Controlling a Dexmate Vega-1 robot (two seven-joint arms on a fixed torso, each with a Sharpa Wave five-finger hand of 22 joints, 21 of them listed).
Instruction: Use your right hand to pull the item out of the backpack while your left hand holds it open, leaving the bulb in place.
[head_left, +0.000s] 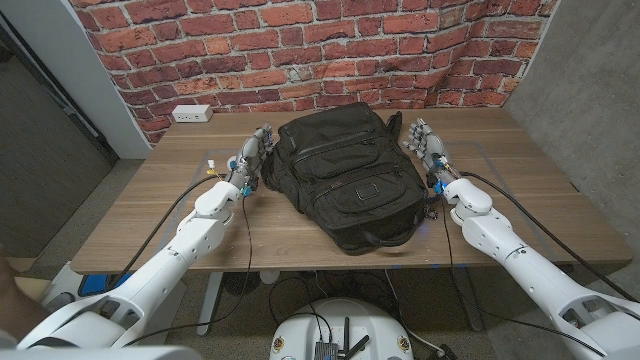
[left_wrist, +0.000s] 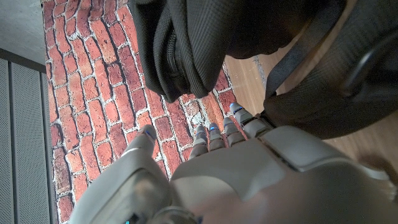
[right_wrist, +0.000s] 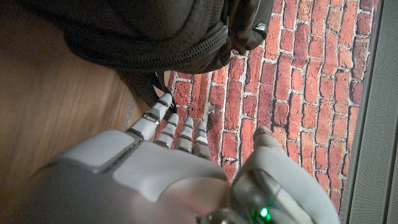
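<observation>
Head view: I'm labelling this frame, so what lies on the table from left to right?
White power strip → left hand → black backpack → right hand.

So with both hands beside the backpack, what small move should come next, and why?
Probably the left hand should reach in to grip the backpack's top edge: the bag looks closed, and both it and the right hand stand beside the bag holding nothing.
</observation>
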